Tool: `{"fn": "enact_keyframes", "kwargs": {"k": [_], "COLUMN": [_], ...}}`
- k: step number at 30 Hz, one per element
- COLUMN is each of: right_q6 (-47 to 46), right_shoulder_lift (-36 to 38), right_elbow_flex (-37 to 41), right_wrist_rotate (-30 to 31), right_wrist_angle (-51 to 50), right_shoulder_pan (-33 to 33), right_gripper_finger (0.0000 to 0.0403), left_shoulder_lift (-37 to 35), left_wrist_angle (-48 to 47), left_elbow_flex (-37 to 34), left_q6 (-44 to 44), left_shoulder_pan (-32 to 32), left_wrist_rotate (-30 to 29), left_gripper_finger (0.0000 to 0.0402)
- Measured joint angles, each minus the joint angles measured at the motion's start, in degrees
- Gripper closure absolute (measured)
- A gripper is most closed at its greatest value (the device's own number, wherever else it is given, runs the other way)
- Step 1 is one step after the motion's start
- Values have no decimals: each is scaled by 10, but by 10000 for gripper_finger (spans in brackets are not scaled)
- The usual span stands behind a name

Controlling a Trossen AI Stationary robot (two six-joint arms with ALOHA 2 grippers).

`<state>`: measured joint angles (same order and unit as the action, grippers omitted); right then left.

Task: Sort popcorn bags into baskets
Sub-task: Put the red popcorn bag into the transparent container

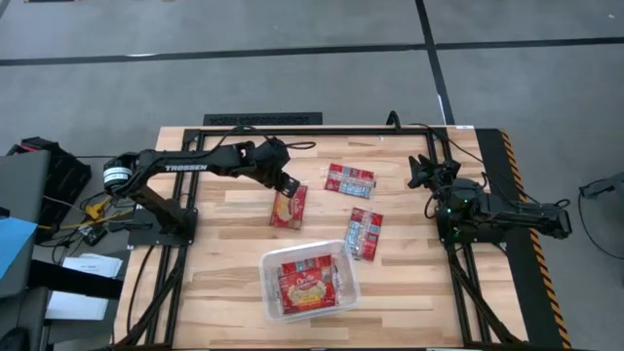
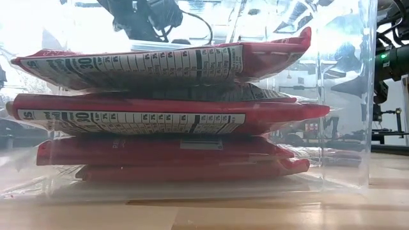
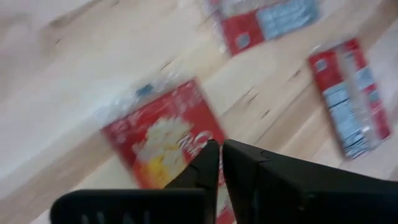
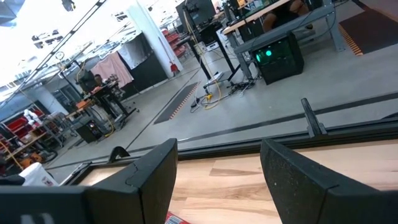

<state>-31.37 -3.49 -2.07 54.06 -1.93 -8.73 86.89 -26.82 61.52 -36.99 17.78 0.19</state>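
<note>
The table [image 1: 224, 244] was pale wood with darker grain streaks, edged by a yellow-and-black striped strip [image 1: 509, 156]. The packets were red: one [image 1: 289, 206] showed yellow popcorn, and two others [image 1: 350, 180] [image 1: 365, 234] carried white-and-blue label panels. The bin [image 1: 270, 261] was clear plastic, its stacked packets [image 2: 166, 118] red with white panels printed in black, and both arms [image 1: 195, 166] [image 1: 507, 216] were dark.

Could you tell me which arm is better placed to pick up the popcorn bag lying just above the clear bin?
The left. Its gripper is right over that popcorn bag, fingers nearly closed, while the right gripper sits open at the table's far right edge, away from every bag.
</note>
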Motion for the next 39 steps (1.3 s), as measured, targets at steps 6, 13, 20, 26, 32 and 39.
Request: {"fn": "enact_keyframes", "kwargs": {"k": [6,13,20,26,32,39], "right_q6": [0,25,34,34,34,34], "right_shoulder_lift": [0,0,0,0,0,0], "right_elbow_flex": [0,0,0,0,0,0], "right_wrist_rotate": [0,0,0,0,0,0], "right_wrist_angle": [0,0,0,0,0,0], "right_shoulder_pan": [0,0,0,0,0,0], "right_gripper_finger": [148,148,148,148,148,148], "left_shoulder_lift": [0,3,4,4,4,39], "left_wrist_angle": [-96,-103,-82,60,84,183], "left_elbow_flex": [0,-20,-80,-147,-178,-196], "left_q6": [0,-45,-144,-207,-242,-247], "left_shoulder_pan": [-12,-41,-42,-56,-72,-73], "left_wrist_rotate": [3,-66,-101,-60,-97,-68], "left_gripper_finger": [297,150,69,62,65,65]}}
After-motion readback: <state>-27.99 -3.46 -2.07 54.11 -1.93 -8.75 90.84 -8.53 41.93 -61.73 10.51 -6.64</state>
